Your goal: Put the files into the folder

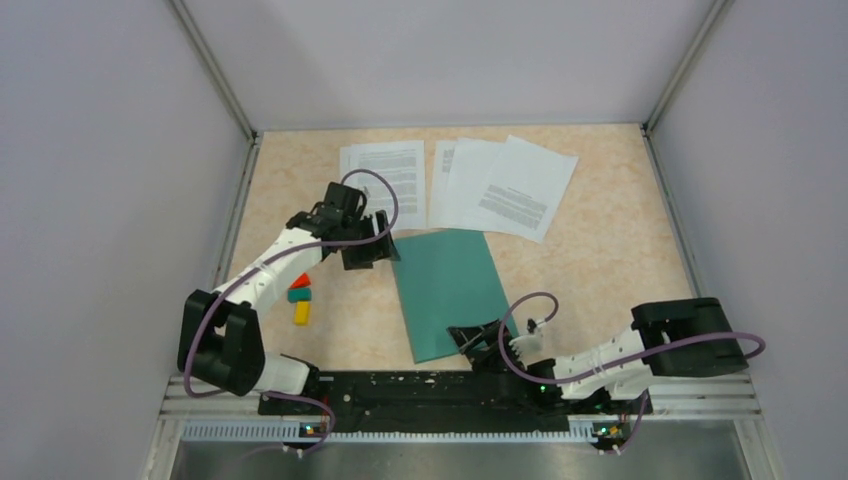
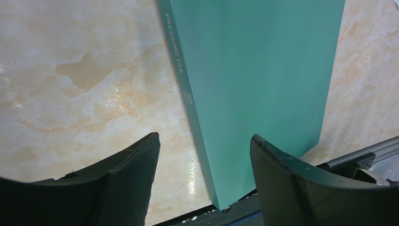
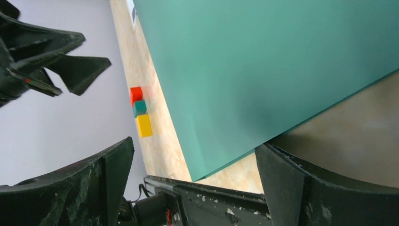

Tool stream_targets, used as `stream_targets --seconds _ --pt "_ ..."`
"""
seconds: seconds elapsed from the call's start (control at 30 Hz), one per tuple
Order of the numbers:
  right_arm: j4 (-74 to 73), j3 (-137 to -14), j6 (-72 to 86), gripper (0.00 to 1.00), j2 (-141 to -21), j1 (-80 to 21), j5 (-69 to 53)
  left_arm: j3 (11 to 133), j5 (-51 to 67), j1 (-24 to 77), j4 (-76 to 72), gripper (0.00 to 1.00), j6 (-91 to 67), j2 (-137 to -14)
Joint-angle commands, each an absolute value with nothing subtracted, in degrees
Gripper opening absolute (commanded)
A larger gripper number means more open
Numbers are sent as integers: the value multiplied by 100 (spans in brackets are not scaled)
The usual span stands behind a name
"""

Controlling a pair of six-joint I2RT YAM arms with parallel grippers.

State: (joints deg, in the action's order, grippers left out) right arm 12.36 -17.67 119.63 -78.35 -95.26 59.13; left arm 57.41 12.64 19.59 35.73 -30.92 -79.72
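Folder (image 1: pixel 452 292) flat on the bench (image 1: pixel 600 270). Left gripper (image 1: pixel 385 247) at its far-left corner, jaws released; right gripper (image 1: pixel 472 340) at its near edge, jaws spread, grasping nothing. Files (image 1: pixel 520 190) lie beyond it.

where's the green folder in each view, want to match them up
Top external: folder centre of picture, slightly tilted.
Left wrist: folder upper middle to right, near corner pointing down.
Right wrist: folder fills the upper right.
Shared landmark: black base rail just past the folder's near corner.
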Motion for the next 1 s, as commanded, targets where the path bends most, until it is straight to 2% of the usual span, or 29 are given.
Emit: stream_targets --seconds 0.0,0.27,0.7,0.83,0.97 --pt "2360 -1332 12373 98 -7683 -9613 6481 5437 1590 1945 3075 74 -3338 -8019" --pt "3174 -1115 12064 95 -7812 -9615 6658 5100 2073 1951 2577 62 -3595 -8270" --pt "3864 -1041 12454 88 -8537 -9606 6793 4776 2394 1950 2137 40 -3858 -8649" --pt "4539 -983 12407 86 -8993 -9583 6900 4734 2397 1949 2120 35 -3840 -8692" --pt "6058 -853 11621 79 -9596 -9534 6986 4703 2442 1950 2118 32 -3834 -8709"
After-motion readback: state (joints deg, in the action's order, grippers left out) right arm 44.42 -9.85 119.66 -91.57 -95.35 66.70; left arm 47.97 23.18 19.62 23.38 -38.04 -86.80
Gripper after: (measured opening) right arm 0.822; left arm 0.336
